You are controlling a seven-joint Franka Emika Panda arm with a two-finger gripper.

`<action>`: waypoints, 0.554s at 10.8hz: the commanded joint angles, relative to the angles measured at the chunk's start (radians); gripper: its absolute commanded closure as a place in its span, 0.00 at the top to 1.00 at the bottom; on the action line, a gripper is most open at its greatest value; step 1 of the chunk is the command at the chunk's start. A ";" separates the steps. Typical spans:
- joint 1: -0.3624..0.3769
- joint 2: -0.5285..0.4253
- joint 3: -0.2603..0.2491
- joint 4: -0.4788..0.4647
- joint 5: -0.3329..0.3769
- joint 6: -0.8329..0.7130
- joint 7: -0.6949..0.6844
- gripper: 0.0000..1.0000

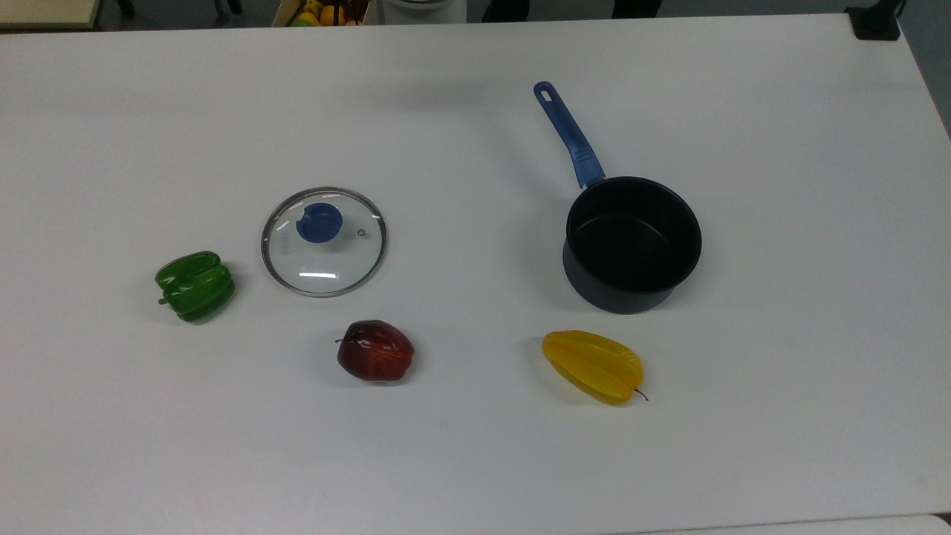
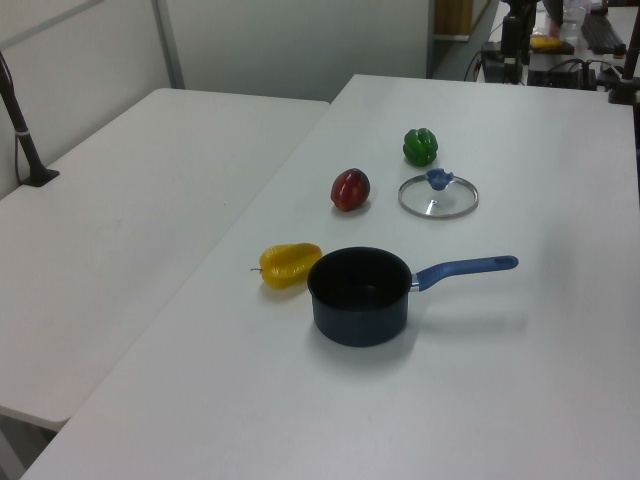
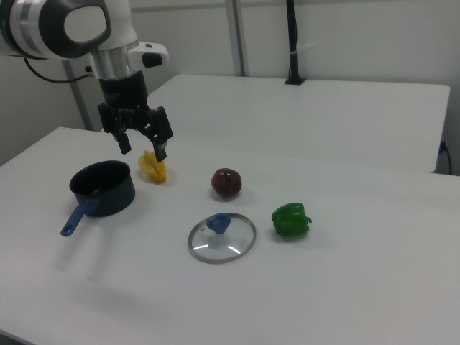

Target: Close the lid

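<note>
- Jaws (image 3: 144, 148) spread wide, holding nothing, hanging in the air above the tabletop (image 1: 475, 461) between saucepan and starfruit in the right view.
- Lid (image 1: 324, 241) flat on tabletop, blue knob (image 1: 320, 222) up, metal rim all around, off the saucepan.
- Well apart from saucepan (image 1: 631, 244): lid on the top view's left, saucepan on the top view's right.
- Green pepper (image 1: 195, 286) just beside lid, on the top view's left of it.
- Red apple (image 1: 375, 351) near lid, below it in the top view, not touching.
- Saucepan upright, dark and empty inside, blue handle (image 1: 568, 135) pointing toward the top view's upper left.
- Yellow starfruit (image 1: 593, 365) near saucepan, below it in the top view, slight gap between.
- Second white table (image 2: 120, 230) on the left view's left.
</note>
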State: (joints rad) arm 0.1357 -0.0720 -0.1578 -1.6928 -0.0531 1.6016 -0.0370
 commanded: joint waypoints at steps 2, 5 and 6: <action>0.004 0.005 -0.011 0.012 0.010 -0.002 -0.009 1.00; -0.001 0.006 -0.009 0.013 0.015 0.000 -0.001 1.00; -0.002 0.006 -0.009 0.013 0.015 0.000 -0.001 1.00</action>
State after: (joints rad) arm 0.1313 -0.0715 -0.1607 -1.6920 -0.0531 1.6016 -0.0370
